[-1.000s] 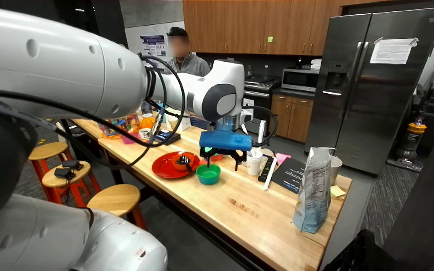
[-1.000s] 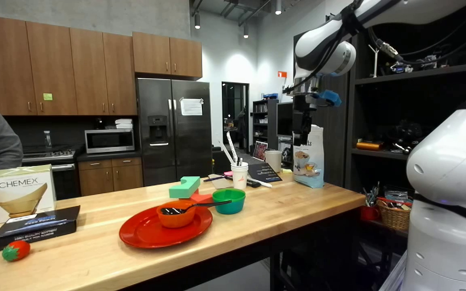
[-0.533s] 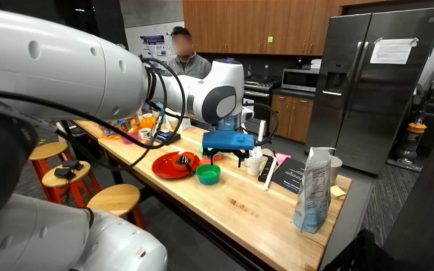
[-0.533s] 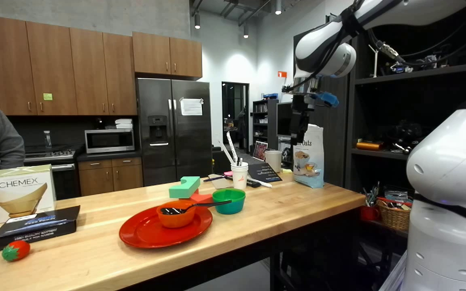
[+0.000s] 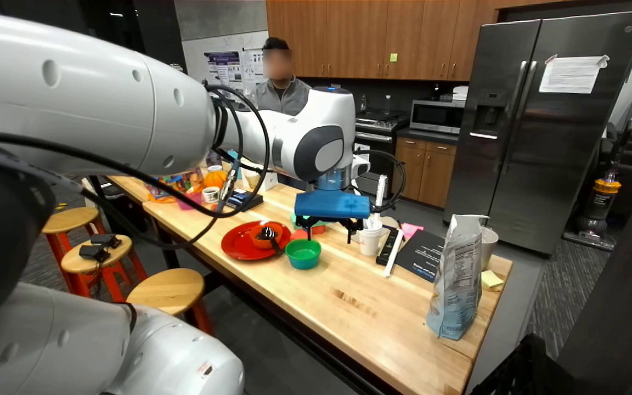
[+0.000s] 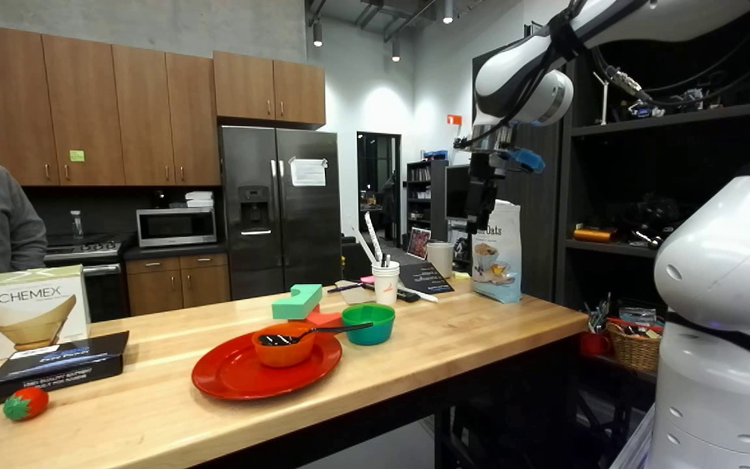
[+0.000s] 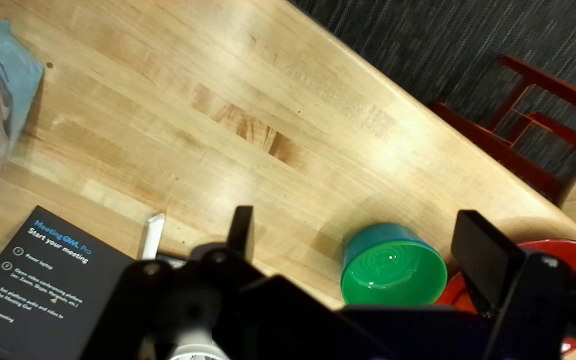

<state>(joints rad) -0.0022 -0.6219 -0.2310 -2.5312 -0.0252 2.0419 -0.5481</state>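
Across the whole scene stretches your wooden worktop (image 5: pixel 360 318), and its long edge on the side of the stools (image 5: pixel 168 291) marks your limit. Above it hangs your end effector (image 5: pixel 329 240); its two fingers (image 7: pixel 485 257) stand wide apart and hold nothing. From this I judge that you are at the positioning stage, before any contact. Toward the short end of the worktop stands the tall Oats bag (image 6: pixel 497 257), upright, the highest obstacle for your path on that side. Well apart from it lies the red plate (image 6: pixel 219 374), close to the long edge, with an orange bowl (image 6: pixel 284 354) on it. Just beside the plate, the green bowl (image 7: pixel 393 275) rests upright on the worktop; in the wrist view it shows between your fingers, lower down and nearer to one of them. Any descent here would call, in my judgement, for centring over this bowl first. Between it and the bag you have the widest stretch of wood for moving. On the side away from the stools, please keep distance from the white paper cup (image 6: pixel 386 286): the long white sticks (image 6: pixel 373 236) in it could catch a finger. The black spoon (image 6: pixel 318 330) leans in the orange bowl; its handle points toward the green bowl, and whether they touch I cannot tell.
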